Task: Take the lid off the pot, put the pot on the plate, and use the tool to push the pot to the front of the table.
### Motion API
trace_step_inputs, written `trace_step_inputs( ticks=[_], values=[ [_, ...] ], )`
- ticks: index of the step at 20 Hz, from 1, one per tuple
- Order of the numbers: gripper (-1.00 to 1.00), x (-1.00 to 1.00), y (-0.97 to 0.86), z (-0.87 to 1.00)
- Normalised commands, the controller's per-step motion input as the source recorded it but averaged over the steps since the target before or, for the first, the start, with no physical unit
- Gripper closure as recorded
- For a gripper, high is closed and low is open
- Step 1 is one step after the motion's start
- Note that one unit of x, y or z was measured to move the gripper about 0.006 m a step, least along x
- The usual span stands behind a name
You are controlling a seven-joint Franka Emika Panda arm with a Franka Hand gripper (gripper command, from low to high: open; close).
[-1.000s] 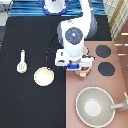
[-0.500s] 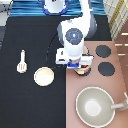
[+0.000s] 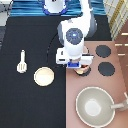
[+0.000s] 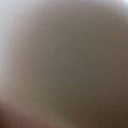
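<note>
The gripper (image 3: 76,64) sits low over the edge of the pinkish-brown stove panel (image 3: 100,82), right on a small pink round thing that peeks out beneath it, seemingly the pot (image 3: 81,70); only a sliver of its rim shows toward the exterior view's bottom right of the hand, so lid and contents cannot be made out. Whether it grips anything cannot be told. The wrist view is one blurred grey-pink surface with no detail.

One tool (image 3: 21,62), a cream spatula, lies on the black table (image 3: 30,107) well apart from the gripper toward the exterior view's left. Its long axis runs top to bottom in that view, slotted head at the bottom end, thin handle pointing toward the top. One cream plate (image 3: 44,76), round and flat, lies bare between the tool and the gripper, slightly below both.

Two black burners (image 3: 104,51) sit just right of the gripper. One large grey-beige sink basin lies below it, a tap reaching over its right rim.
</note>
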Motion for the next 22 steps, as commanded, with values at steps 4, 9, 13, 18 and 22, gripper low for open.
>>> trace_step_inputs(
  ticks=[4, 9, 13, 18, 22],
  values=[
    [1.00, -0.32, 0.02, 0.67],
    [1.00, -0.66, -0.39, 0.79],
    [1.00, -0.47, -0.70, 0.70],
    [1.00, -0.29, -0.87, 0.54],
    [1.00, -0.15, -0.96, 0.40]
  ],
)
